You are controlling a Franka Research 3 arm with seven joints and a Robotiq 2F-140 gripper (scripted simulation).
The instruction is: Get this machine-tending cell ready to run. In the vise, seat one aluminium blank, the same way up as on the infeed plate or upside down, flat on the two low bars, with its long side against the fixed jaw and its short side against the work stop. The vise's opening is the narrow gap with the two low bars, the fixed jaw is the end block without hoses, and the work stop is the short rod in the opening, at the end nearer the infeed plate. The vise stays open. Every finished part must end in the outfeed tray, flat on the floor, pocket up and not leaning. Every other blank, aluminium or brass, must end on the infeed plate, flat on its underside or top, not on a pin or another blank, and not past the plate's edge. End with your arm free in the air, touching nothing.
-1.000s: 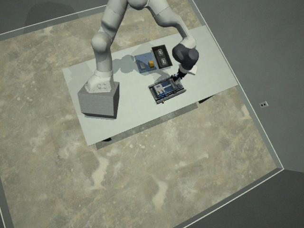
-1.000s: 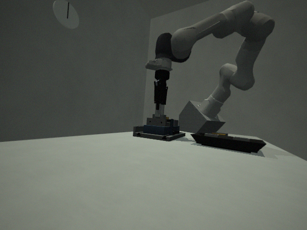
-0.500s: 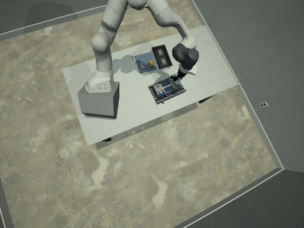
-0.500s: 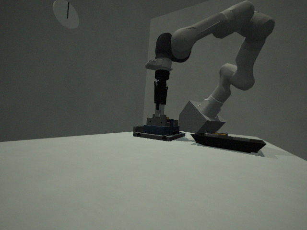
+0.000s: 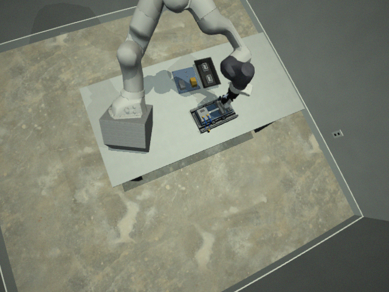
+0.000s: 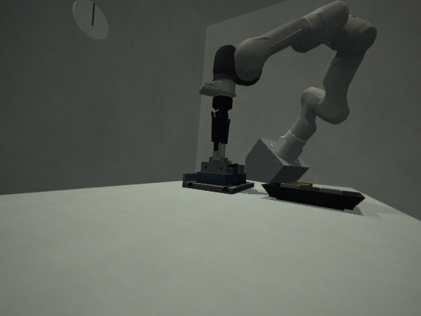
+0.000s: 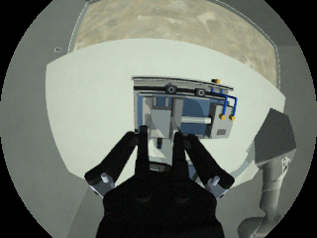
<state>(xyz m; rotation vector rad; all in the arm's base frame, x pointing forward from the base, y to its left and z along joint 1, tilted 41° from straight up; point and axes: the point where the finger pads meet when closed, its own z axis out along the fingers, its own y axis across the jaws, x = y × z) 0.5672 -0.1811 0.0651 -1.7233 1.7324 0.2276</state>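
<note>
Wrist: jaws grip aluminium blank [image 7: 158,134] — flat in vise [image 7: 198,95].

The pale table [image 5: 163,151] carries the vise [image 5: 213,116], infeed plate [image 5: 185,81], outfeed tray [image 5: 199,73] and arm pedestal [image 5: 125,132].

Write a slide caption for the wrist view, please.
Gripper shut on a grey blank, down in the open vise.

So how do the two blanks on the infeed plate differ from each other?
On the infeed plate, the brass blank is yellow-orange and looks compact; the aluminium blank is grey and looks longer. The brass one lies nearer the outfeed tray. Neither crosses the plate's edge.
</note>
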